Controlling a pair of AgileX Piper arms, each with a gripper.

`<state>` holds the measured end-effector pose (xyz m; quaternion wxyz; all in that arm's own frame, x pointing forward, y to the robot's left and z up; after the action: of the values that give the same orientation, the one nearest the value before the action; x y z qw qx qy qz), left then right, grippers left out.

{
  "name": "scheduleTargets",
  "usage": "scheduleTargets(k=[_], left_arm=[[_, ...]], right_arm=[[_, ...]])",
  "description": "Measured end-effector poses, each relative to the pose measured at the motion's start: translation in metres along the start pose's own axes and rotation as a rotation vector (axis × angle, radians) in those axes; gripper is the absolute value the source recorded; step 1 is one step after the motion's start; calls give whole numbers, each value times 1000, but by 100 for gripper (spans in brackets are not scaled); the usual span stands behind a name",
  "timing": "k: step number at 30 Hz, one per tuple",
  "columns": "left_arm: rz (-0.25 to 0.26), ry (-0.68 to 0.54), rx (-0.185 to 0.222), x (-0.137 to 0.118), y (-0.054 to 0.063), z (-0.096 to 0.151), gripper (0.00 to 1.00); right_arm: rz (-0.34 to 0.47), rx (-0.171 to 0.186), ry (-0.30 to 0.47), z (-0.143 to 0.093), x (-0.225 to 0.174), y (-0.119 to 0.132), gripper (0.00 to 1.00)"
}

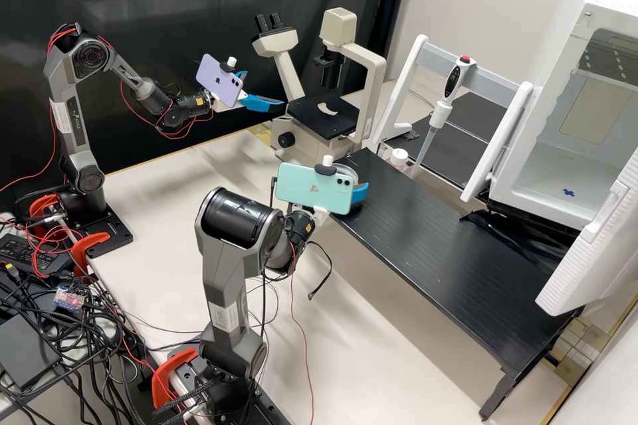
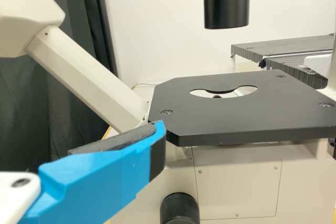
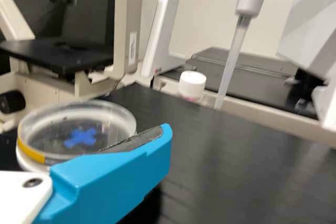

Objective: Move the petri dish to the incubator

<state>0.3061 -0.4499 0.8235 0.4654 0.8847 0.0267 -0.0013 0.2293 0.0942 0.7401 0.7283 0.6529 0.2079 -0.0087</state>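
Note:
At the front end of the microscope, my left gripper (image 1: 264,90) stands open and holds nothing; a blue finger of that gripper (image 2: 105,177) shows close to the dark stage. Over the far end of the black shelf is my right gripper (image 1: 360,193), partly behind its phone. The right gripper (image 3: 118,177) is open at the clear petri dish (image 3: 79,136), which has a blue cross and yellow tape at its rim. Part of the dish (image 1: 354,172) shows behind the phone. The white incubator (image 1: 563,26) stands open at the right, a blue cross mark on its floor.
The microscope (image 1: 372,89) stands at the back. A pipette (image 1: 441,109) hangs on a white stand beside a small white-capped bottle (image 3: 192,83). The black shelf (image 1: 432,239) runs towards the incubator, whose open door (image 1: 598,259) juts over its near end.

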Motion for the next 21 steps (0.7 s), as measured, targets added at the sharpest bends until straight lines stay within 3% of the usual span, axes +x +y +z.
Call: scheduleTargets(k=[5, 6, 15, 21], left_arm=[[0, 0, 0, 0, 0, 0, 100], [0, 0, 0, 0, 0, 0, 100], [0, 0, 0, 0, 0, 0, 100], [0, 0, 0, 0, 0, 0, 100]], right_arm=[[-26, 59, 6, 2, 5, -3, 100], [-30, 65, 11, 2, 7, -3, 0], [-56, 106, 27, 7, 8, -1, 0], [-49, 111, 33, 6, 9, 1, 0]])
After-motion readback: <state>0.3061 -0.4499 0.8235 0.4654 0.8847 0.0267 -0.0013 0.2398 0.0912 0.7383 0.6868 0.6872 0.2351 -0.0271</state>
